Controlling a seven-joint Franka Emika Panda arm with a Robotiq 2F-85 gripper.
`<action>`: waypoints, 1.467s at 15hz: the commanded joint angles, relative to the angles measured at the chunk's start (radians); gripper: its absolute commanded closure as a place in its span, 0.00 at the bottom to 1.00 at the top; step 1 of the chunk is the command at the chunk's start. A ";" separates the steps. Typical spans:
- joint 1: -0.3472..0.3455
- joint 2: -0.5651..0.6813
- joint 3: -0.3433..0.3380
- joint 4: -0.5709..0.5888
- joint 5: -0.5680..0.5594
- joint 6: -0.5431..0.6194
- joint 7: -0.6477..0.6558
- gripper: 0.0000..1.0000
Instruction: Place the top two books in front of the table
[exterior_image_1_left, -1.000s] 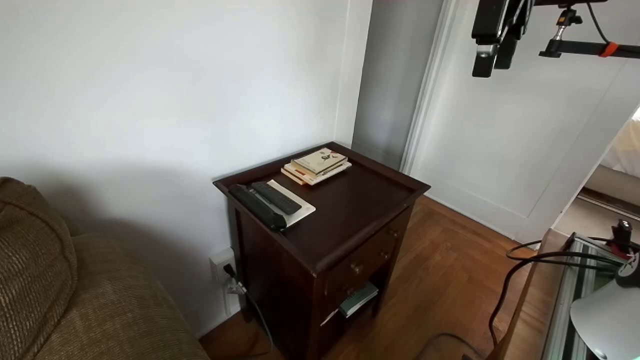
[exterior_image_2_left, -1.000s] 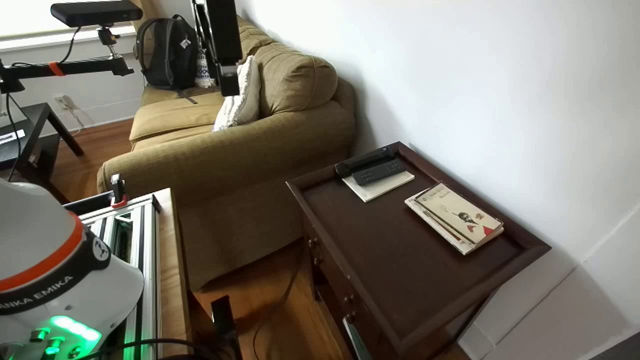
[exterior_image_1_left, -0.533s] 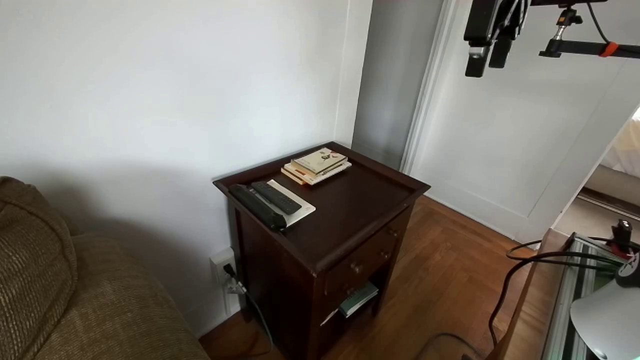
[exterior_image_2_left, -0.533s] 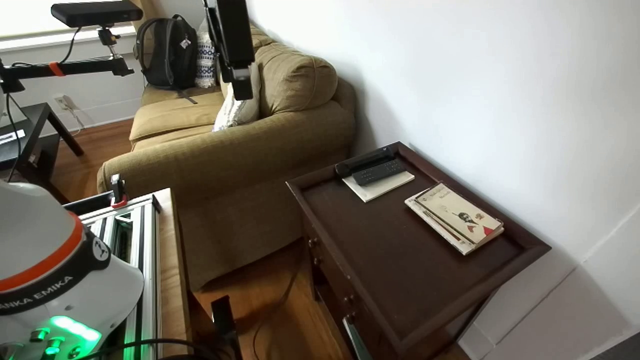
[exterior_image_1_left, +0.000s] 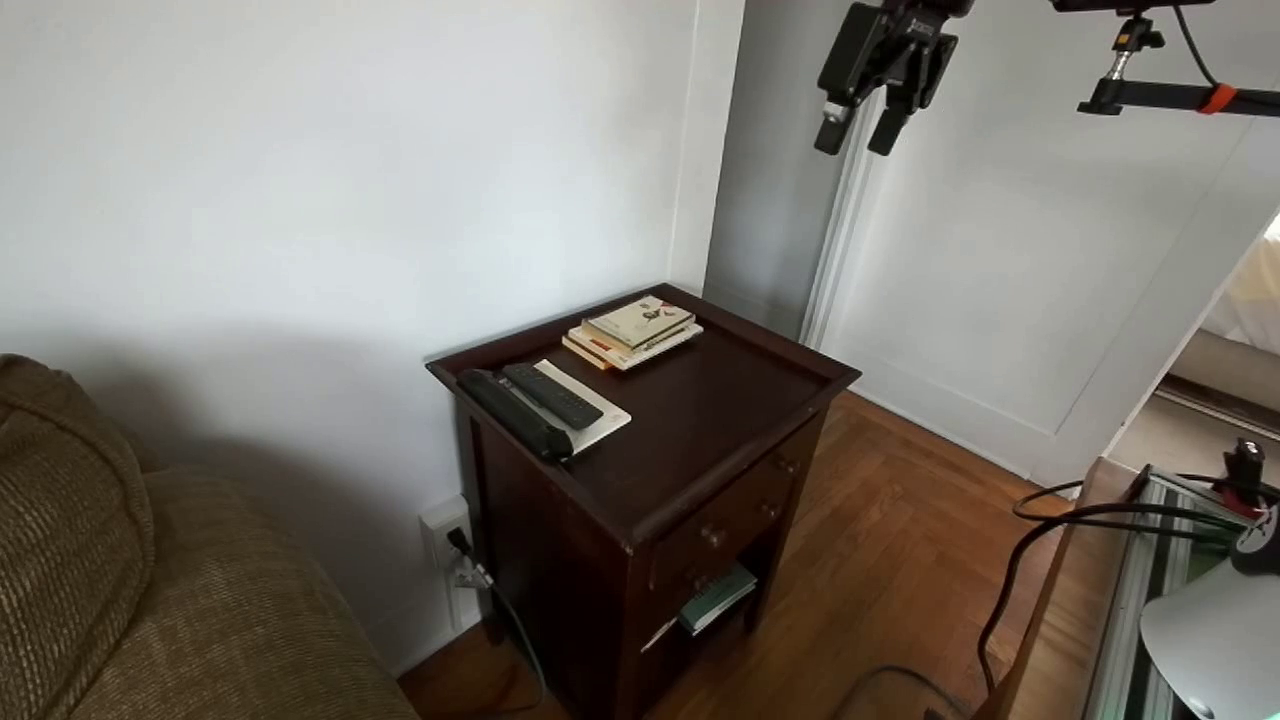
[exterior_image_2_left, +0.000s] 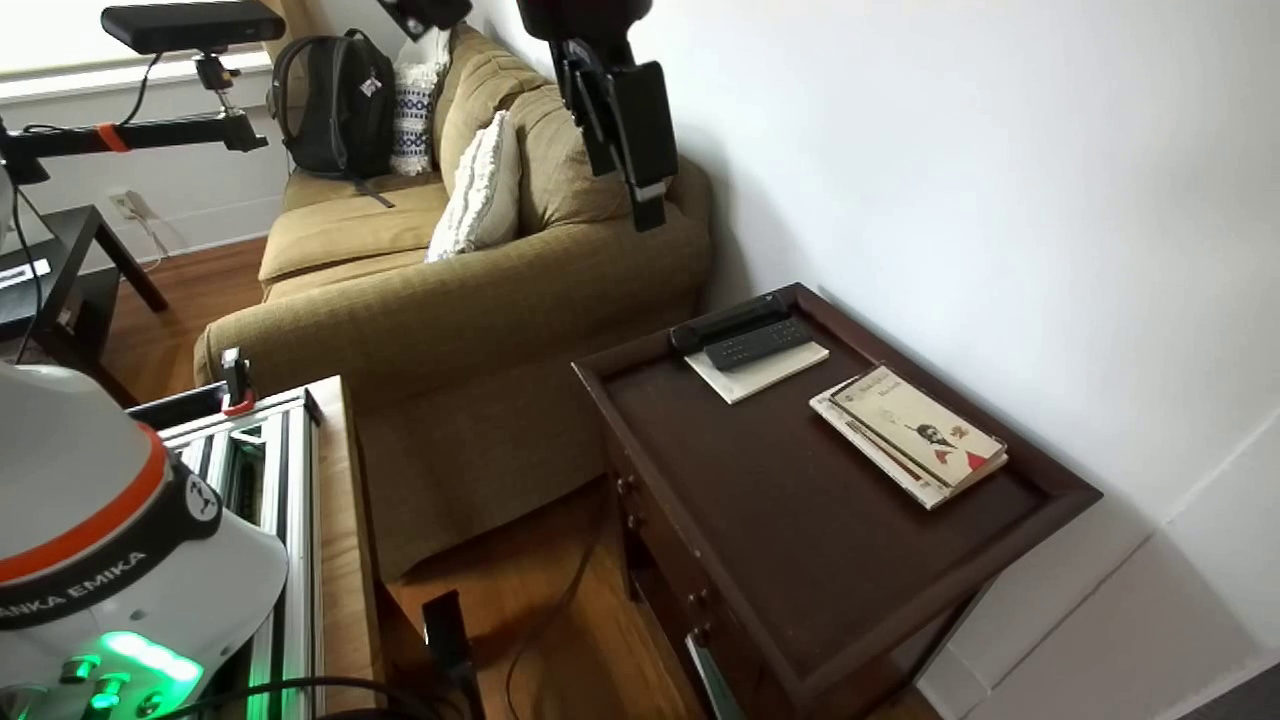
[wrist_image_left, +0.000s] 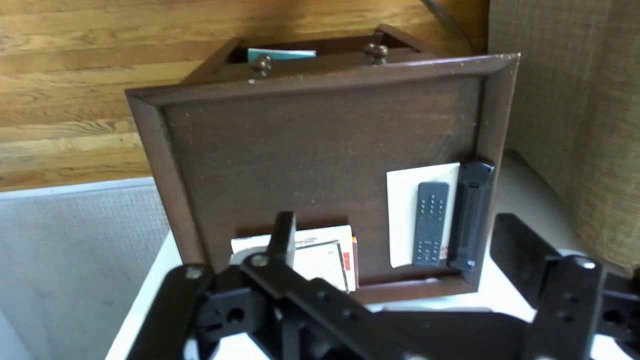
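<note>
Wall (exterior_image_1_left: 350, 180): white, backing the group; wood floor (exterior_image_1_left: 890, 530), reddish brown, below.
Sofa (exterior_image_1_left: 220, 610): one, brownish olive, woven cover, cropped by the frame; in an exterior view it bears a dark backpack (exterior_image_2_left: 335, 110) and a fringed pale cushion (exterior_image_2_left: 475, 200).
Outlet (exterior_image_1_left: 438, 518): one, white, low on the wall, plug (exterior_image_1_left: 460, 543) and cable (exterior_image_1_left: 522, 635) fitted.
Desk (exterior_image_1_left: 720, 400): one, dark brown wood, raised rim, standing close against the wall; carries the next four entries.
Black device (exterior_image_1_left: 515, 415): one, long, laid along the desk rim; kind cannot be told.
Remote (exterior_image_1_left: 560, 395): one, dark grey, buttons upward, just beside the black device.
Pad (exterior_image_1_left: 604, 424): one, white, flat, the remote lying on it.
Top two books (exterior_image_1_left: 640, 320): thin, cream; flat on the desk near the wall, uppermost in a small stack; upper cover with dark figure and red corner, lower cover mostly hidden.
Drawer front (exterior_image_1_left: 745, 510): dark brown, round knobs (exterior_image_1_left: 713, 536).
Green booklet (exterior_image_1_left: 717, 598): below the drawer front, partly in view.
Claw (exterior_image_1_left: 859, 140): one, black, fingers spread well apart, high up and well apart from the desk; in the wrist view one finger hides part of the books.
Mounting bar (exterior_image_1_left: 1165, 95): black, orange band (exterior_image_1_left: 1217, 98), camera (exterior_image_2_left: 195, 27) above.
Stand (exterior_image_1_left: 1075, 590): wood and metal, black cables (exterior_image_1_left: 1012, 570) across it.
Robot base (exterior_image_1_left: 1225, 640): white, on the stand, cropped.
</note>
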 joint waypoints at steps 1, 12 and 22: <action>0.058 0.072 -0.057 0.002 0.120 0.111 -0.103 0.00; -0.092 0.187 -0.004 0.008 -0.044 0.198 0.065 0.00; -0.136 0.650 -0.017 0.227 -0.160 0.407 0.243 0.00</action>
